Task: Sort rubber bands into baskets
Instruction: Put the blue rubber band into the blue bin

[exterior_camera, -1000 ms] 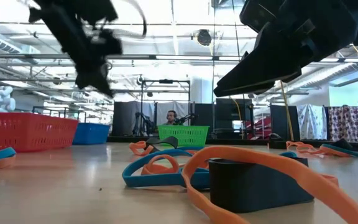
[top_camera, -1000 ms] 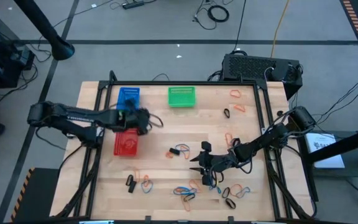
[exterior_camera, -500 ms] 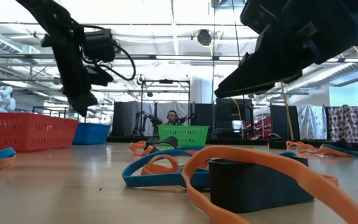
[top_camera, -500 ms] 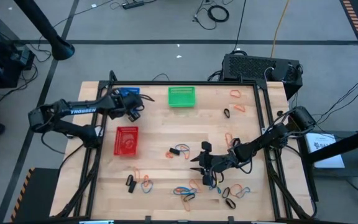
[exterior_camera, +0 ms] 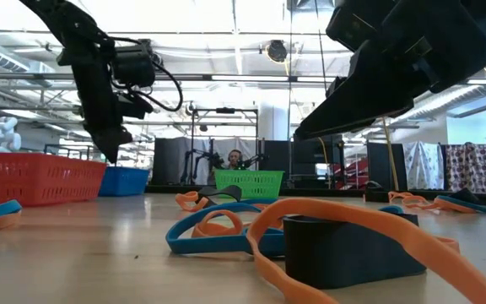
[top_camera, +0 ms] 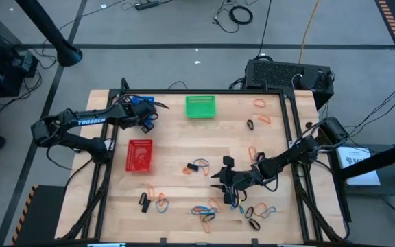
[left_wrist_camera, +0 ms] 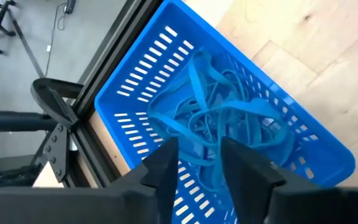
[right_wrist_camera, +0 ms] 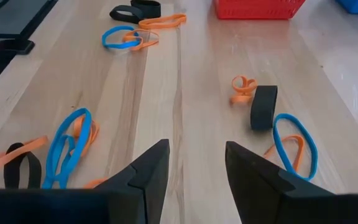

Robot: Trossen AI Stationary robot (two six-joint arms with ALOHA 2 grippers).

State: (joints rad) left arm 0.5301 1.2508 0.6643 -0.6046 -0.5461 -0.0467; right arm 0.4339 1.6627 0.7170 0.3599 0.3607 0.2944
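Above the blue basket (left_wrist_camera: 166, 74) at the table's ten o'clock hangs the left gripper (left_wrist_camera: 199, 163), fingers parted and empty, while the right gripper (right_wrist_camera: 196, 169) waits open near five o'clock among loose rubber bands (right_wrist_camera: 126, 38).

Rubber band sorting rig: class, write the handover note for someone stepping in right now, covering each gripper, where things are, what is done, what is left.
Left gripper: open, empty, above the blue basket.
Right gripper: open, empty, low over the table's near right part.
Blue basket holds a tangle of blue bands; red basket holds some bands; green basket stands at the far edge, contents unclear.
Left: many loose rubber bands in blue, orange and black across the table.
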